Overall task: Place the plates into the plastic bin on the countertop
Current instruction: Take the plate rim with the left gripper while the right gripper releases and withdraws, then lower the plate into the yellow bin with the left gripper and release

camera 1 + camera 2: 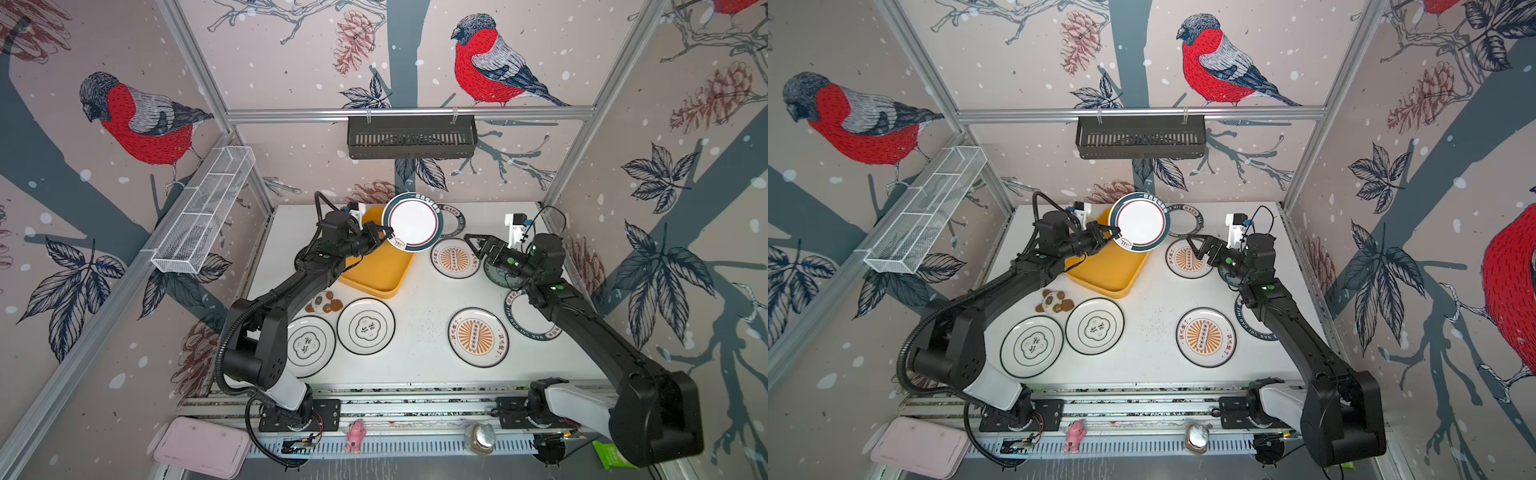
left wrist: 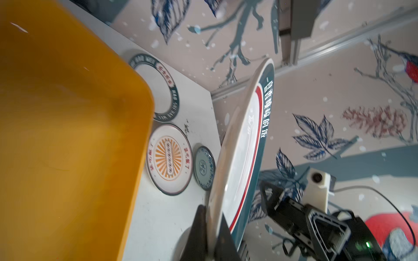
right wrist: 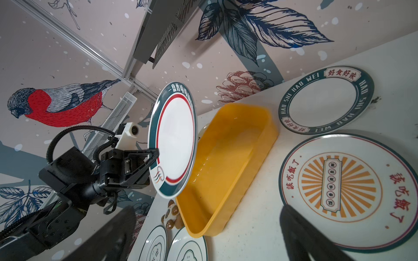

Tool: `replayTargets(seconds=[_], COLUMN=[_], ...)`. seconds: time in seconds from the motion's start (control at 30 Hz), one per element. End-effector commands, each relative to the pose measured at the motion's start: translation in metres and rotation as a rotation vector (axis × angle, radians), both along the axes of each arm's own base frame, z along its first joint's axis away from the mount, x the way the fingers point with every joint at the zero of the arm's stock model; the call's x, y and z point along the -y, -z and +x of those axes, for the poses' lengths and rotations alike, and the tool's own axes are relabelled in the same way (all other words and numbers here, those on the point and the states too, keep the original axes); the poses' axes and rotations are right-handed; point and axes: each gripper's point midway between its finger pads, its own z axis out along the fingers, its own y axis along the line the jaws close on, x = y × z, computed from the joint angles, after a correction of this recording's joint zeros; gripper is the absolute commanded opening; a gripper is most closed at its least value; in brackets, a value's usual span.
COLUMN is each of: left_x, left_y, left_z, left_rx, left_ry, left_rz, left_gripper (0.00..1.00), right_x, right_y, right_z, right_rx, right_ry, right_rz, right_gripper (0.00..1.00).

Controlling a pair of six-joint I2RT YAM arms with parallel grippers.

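Spotting two black-rimmed plates (image 1: 365, 326) flat on the bench (image 1: 419, 299) up front. Further back, catching right gripper (image 1: 471, 245) spread wide near a sunburst plate (image 1: 453, 257); left gripper (image 1: 384, 235) clamped on teal-banded plate (image 1: 413, 222), tilted on edge over plastic bin (image 1: 374, 270).

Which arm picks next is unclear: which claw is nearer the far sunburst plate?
Right. The open right claw hangs by the edge of the far sunburst plate; the left claw is over the bin, shut on a teal-rimmed plate.
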Motion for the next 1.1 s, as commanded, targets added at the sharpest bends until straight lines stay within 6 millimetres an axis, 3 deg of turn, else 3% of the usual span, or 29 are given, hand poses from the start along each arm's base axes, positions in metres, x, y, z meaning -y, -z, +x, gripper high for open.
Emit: replayTargets(seconds=[0.0,0.13,0.4,0.6,0.83,1.07], left_x=[-0.026,-0.045,-0.06,-0.059,-0.063,-0.064], left_y=[0.004,0.02,0.071,0.118,0.143,0.163], left_z=[0.018,0.028,0.038,0.046,0.05,0.055], left_rx=[-0.038,-0.082,-0.175,-0.28,-0.347,-0.398], left_ry=[-0.117,-0.186,-0.28,-0.294,-0.327,-0.356], left_rz=[-0.049,-0.026,0.018,0.044,0.067,0.073], left_gripper=[0.0,0.0,0.0,0.0,0.02,0.03], right_x=[0.005,0.011,0.021,0.025,0.032,0.034], right_y=[-0.008,-0.004,0.01,0.022,0.032,0.028], right_z=[-0.002,-0.008,-0.017,-0.022,-0.027,-0.025], right_rx=[0.054,0.04,0.007,-0.017,-0.035,-0.021], right_ry=[0.043,0.078,0.125,0.138,0.17,0.177], right_rz=[-0.028,-0.064,-0.096,-0.129,-0.15,-0.144], right_gripper=[1.0,1.0,1.0,1.0,1.0,1.0])
